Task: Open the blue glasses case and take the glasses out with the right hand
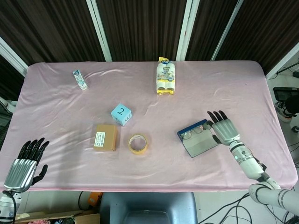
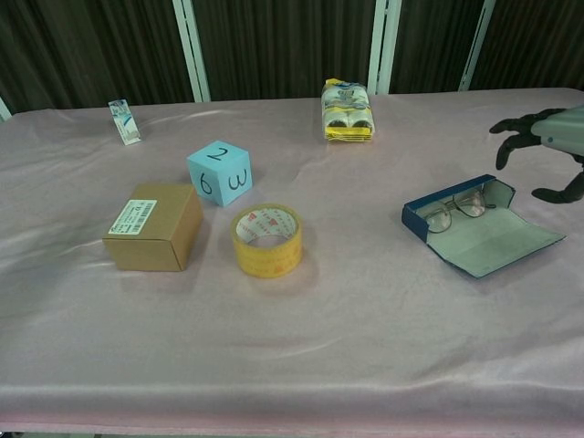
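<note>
The blue glasses case (image 1: 198, 137) (image 2: 478, 226) lies open on the pink cloth at the right, its grey flap spread toward the front. Thin-framed glasses (image 1: 192, 132) (image 2: 454, 208) rest inside against the blue rim. My right hand (image 1: 223, 127) (image 2: 546, 137) hovers just right of the case, fingers spread, holding nothing and raised clear of it. My left hand (image 1: 24, 164) hovers over the table's near left corner, fingers apart and empty, seen only in the head view.
A yellow tape roll (image 1: 138, 143) (image 2: 266, 239), a cardboard box (image 1: 105, 137) (image 2: 154, 226) and a light blue numbered cube (image 1: 121, 114) (image 2: 219, 172) sit mid-table. A yellow snack pack (image 1: 165, 77) (image 2: 347, 109) lies at the back, a small packet (image 1: 80, 79) (image 2: 124, 121) back left.
</note>
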Controlling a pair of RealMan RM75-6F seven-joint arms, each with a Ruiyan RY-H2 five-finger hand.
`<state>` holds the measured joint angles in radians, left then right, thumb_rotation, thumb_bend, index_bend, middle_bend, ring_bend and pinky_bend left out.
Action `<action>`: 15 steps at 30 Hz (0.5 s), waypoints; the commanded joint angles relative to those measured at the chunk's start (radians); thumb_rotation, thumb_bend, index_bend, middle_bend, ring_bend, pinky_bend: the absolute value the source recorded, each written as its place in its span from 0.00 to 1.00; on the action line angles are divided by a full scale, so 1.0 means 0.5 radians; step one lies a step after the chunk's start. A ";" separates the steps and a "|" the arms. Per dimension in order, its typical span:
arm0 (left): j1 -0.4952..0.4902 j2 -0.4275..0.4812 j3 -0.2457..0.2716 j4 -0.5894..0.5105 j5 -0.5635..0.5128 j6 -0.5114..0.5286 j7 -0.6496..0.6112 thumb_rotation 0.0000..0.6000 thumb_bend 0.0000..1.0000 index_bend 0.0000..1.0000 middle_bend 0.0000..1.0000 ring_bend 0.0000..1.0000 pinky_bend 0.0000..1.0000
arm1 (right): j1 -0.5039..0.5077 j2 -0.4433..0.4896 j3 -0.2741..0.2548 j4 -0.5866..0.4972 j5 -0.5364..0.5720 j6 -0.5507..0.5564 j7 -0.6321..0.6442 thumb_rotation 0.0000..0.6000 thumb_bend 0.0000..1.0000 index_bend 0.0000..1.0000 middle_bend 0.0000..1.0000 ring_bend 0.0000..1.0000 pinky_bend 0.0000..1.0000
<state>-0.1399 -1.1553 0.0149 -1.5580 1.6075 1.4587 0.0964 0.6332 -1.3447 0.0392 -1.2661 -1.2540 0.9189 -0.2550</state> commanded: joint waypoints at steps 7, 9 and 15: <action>-0.001 0.001 0.001 0.010 0.004 0.004 -0.010 1.00 0.42 0.00 0.00 0.00 0.05 | 0.199 -0.289 0.147 0.293 0.042 -0.194 0.016 1.00 0.52 0.45 0.12 0.00 0.00; 0.000 0.001 0.000 0.011 0.001 0.004 -0.012 1.00 0.42 0.00 0.00 0.00 0.05 | 0.226 -0.326 0.146 0.333 0.038 -0.232 0.007 1.00 0.52 0.46 0.12 0.00 0.00; -0.002 0.001 -0.003 0.014 -0.007 0.000 -0.018 1.00 0.42 0.00 0.00 0.00 0.05 | 0.246 -0.372 0.125 0.385 -0.008 -0.248 0.003 1.00 0.52 0.51 0.12 0.00 0.00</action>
<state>-0.1408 -1.1546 0.0135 -1.5510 1.6045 1.4588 0.0876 0.7542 -1.5281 0.1033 -1.0765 -1.2565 0.7972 -0.2531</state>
